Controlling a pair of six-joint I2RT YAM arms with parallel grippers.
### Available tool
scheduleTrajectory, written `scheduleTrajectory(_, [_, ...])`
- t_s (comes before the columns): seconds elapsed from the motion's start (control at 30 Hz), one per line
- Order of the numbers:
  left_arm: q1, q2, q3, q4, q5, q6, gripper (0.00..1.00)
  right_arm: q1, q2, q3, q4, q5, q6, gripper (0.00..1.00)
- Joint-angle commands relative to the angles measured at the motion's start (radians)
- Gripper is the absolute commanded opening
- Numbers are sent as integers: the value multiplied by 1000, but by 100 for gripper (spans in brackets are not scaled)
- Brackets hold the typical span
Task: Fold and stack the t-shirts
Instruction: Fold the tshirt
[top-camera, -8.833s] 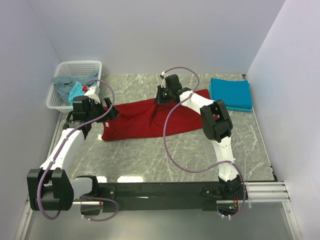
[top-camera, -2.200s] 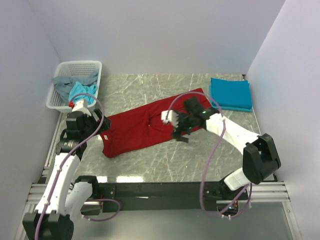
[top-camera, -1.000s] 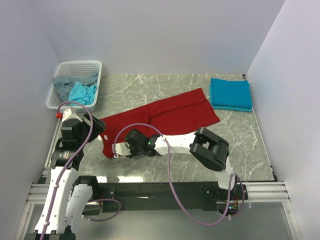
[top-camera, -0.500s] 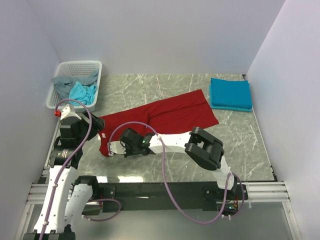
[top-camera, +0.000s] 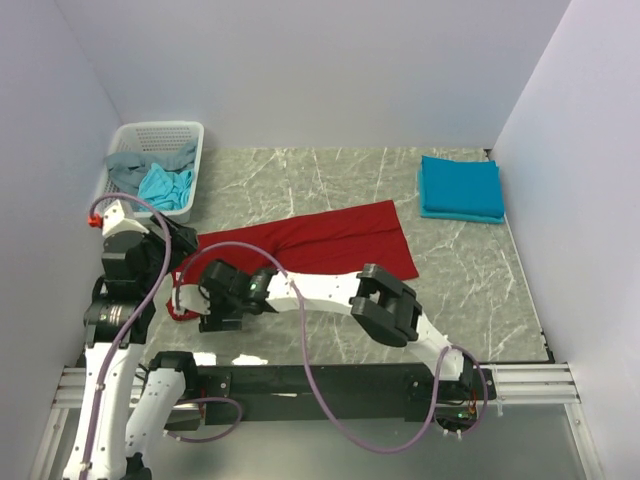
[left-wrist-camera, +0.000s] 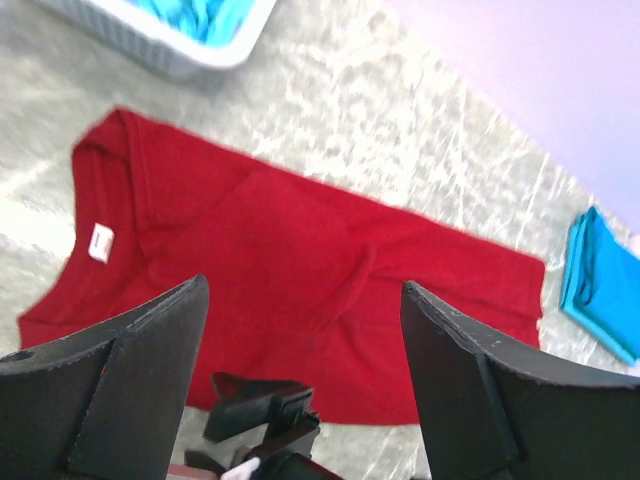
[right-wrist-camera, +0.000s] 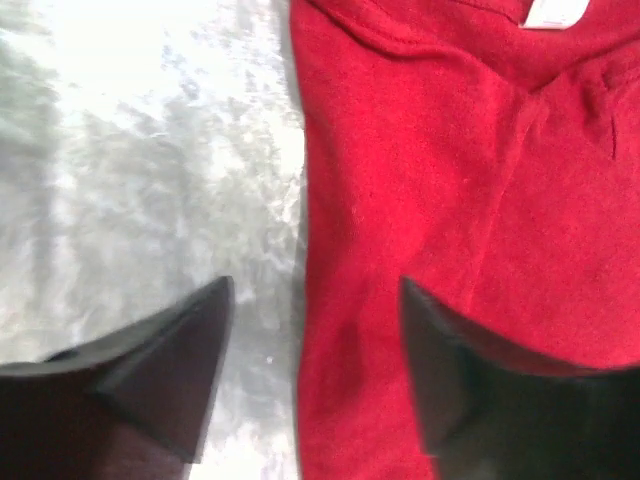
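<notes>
The dark red t-shirt (top-camera: 330, 240) lies flat and slanted across the marble table, its collar end at the left. In the left wrist view the red t-shirt (left-wrist-camera: 300, 240) shows a white label near the collar. My right gripper (top-camera: 190, 298) is low at the shirt's left end. In the right wrist view it stands open (right-wrist-camera: 315, 285) over the edge of the red cloth (right-wrist-camera: 450, 200), one finger over bare marble. My left gripper (top-camera: 165, 258) hangs open (left-wrist-camera: 305, 290) above the shirt and holds nothing. A folded teal-blue t-shirt (top-camera: 460, 187) lies at the back right.
A white mesh basket (top-camera: 185, 130) at the back left holds a grey t-shirt (top-camera: 125, 165) and a light turquoise one (top-camera: 165, 187). My right arm (top-camera: 320, 290) stretches across the table's near half. Walls close in both sides and the back.
My right gripper came from the shirt's far edge to the near corner of its collar end and opened. The shirt shifted left with it. My left arm drew back a little to the left.
</notes>
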Motion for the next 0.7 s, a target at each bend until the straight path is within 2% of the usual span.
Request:
scheduleTrajectory(0.0, [1, -43, 80, -36, -58, 49, 83, -82, -119, -8, -36, -108, 48, 80])
scheduleTrajectory(0.03, [3, -43, 94, -42, -67, 52, 83, -103, -153, -31, -30, -162, 48, 90])
scheduleTrajectory(0.07, [3, -43, 97, -45, -67, 55, 83, -134, -211, -50, -27, -199, 48, 93])
scheduleTrajectory(0.13, [3, -45, 96, -33, -49, 56, 83, -230, -241, -56, -51, -298, 74, 95])
scheduleTrajectory(0.23, [3, -43, 82, 2, -18, 49, 83, -365, -207, 19, -130, -371, 127, 95])
scheduleTrajectory(0.43, [1, -42, 37, 42, 61, 40, 83, -560, -36, 144, -203, -463, 264, 95])
scheduleTrajectory(0.57, [1, -36, 19, 53, 83, 37, 83, -660, 121, 376, -309, -498, 354, 93])
scheduleTrajectory(0.67, [3, -31, 17, 56, 98, 35, 82, -700, 217, 485, -351, -491, 425, 91])
